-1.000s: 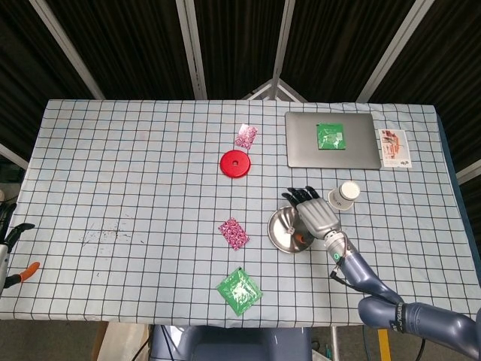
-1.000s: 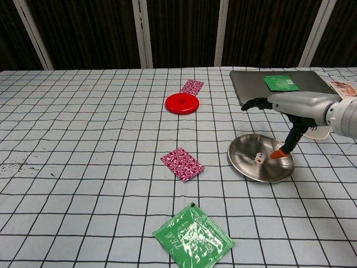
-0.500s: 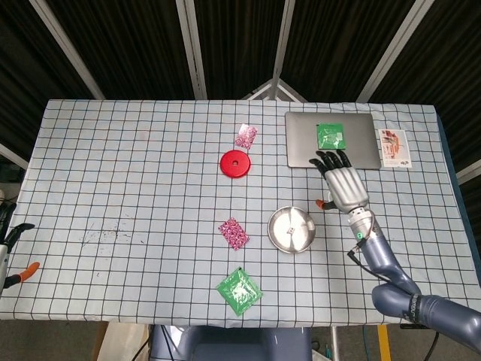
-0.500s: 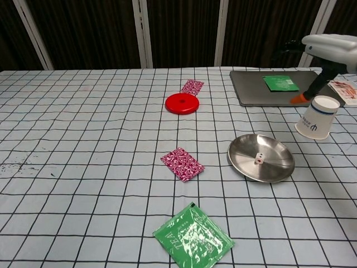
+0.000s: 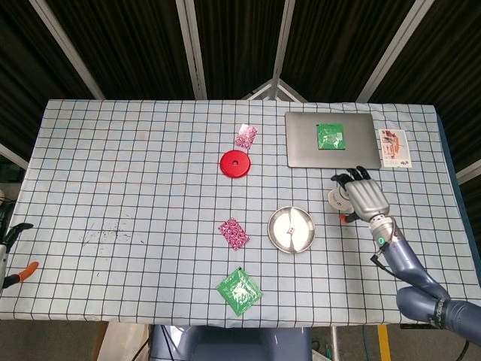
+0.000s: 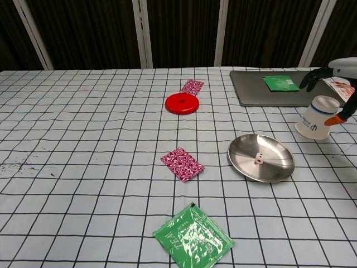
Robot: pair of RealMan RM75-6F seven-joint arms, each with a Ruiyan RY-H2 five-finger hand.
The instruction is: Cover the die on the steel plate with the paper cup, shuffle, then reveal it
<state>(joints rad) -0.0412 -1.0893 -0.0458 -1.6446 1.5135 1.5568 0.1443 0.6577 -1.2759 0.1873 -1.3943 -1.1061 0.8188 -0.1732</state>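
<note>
Right hand (image 5: pixel 364 197) above the paper cup (image 6: pixel 319 116), fingers apart, grip unclear. Die (image 6: pixel 258 160) on the steel plate (image 6: pixel 275 167), uncovered.

At the frame's right edge, the right robot hand (image 6: pixel 334 75) hangs over the paper cup (image 6: pixel 318 116), apparently not gripping.

Table (image 5: pixel 113 173) in a pale checked cloth, dark slatted wall panels (image 5: pixel 233 45) behind, pale diagonal struts (image 5: pixel 192 45)
</note>
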